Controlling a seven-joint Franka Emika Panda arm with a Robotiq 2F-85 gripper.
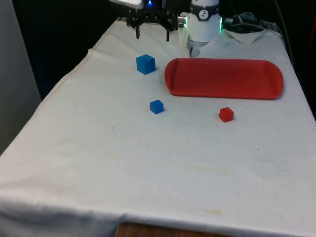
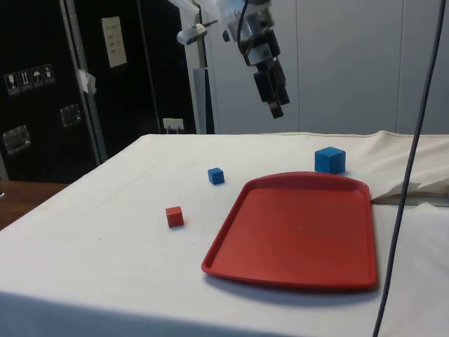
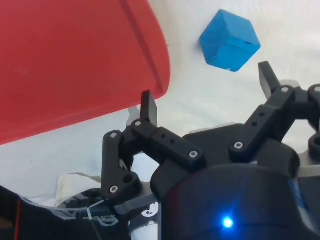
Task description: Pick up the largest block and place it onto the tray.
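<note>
1. The gripper (image 3: 207, 92) hangs above the table with its fingers spread and empty; the largest blue block (image 1: 145, 64) sits just beside the red tray (image 1: 256, 91).
2. It looks light, rigid; pinch 2 opposite flat faces.

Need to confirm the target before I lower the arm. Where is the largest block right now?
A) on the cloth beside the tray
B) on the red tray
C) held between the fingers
A: the large blue block sits on the cloth just off the red tray, with the open gripper above and empty.
</note>
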